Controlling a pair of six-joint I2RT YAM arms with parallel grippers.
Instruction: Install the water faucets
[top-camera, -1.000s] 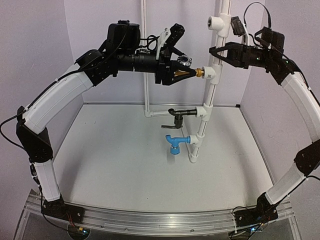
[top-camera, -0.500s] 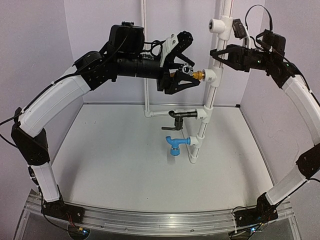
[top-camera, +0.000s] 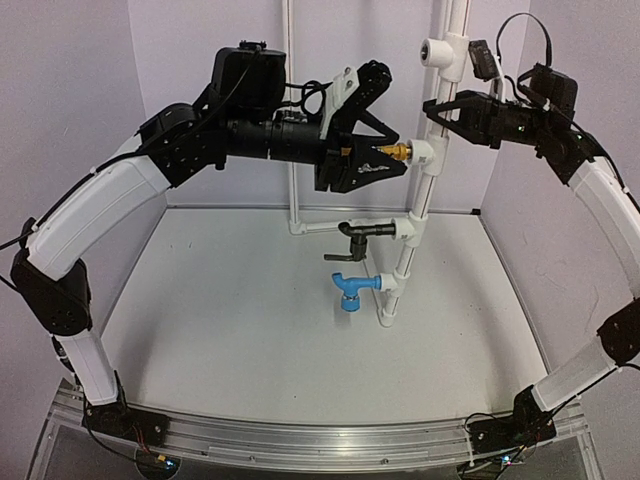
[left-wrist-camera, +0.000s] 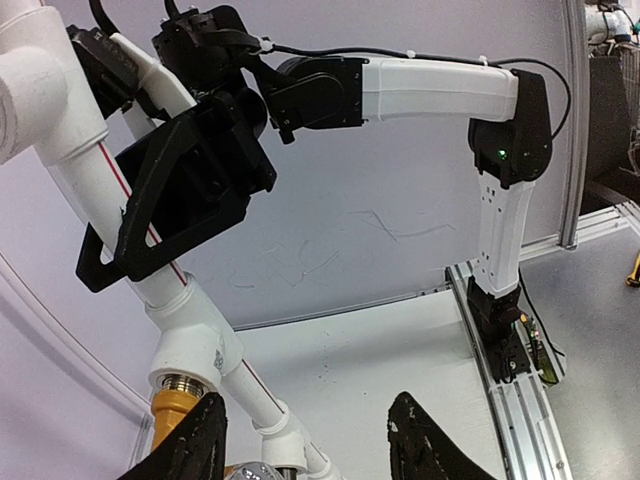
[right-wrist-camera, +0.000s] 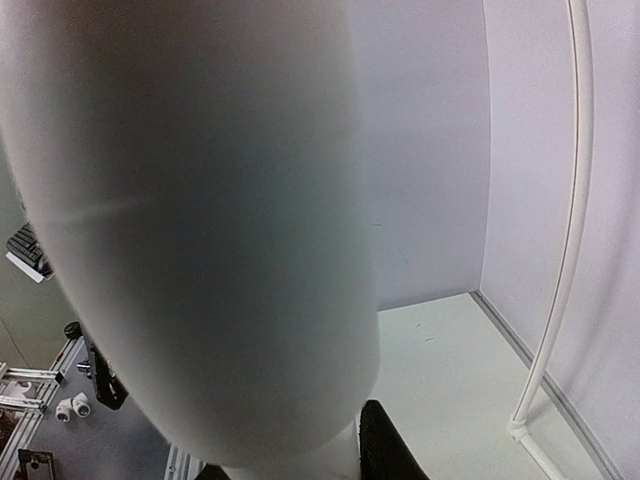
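Note:
The brass faucet (top-camera: 401, 150) sticks out sideways from a tee (top-camera: 420, 152) on the white pipe (top-camera: 422, 190). My left gripper (top-camera: 390, 156) straddles it. In the left wrist view the brass stem (left-wrist-camera: 172, 425) lies against one of the fingers (left-wrist-camera: 195, 445), the other stands well apart, and whether they press is hidden. My right gripper (top-camera: 433, 110) is shut on the pipe above that tee, and the pipe (right-wrist-camera: 200, 230) fills the right wrist view. The black faucet (top-camera: 362, 229) and the blue faucet (top-camera: 350, 291) sit in lower tees.
An open tee (top-camera: 440, 50) tops the pipe stand. A thin white tube (top-camera: 291, 150) rises at the back. Walls close in on both sides, and an aluminium rail (top-camera: 300, 440) runs along the near edge.
My left gripper has rolled around the brass faucet and sits closer to the tee. The silver knob seen half a second ago is now covered. My right gripper has stayed on the pipe.

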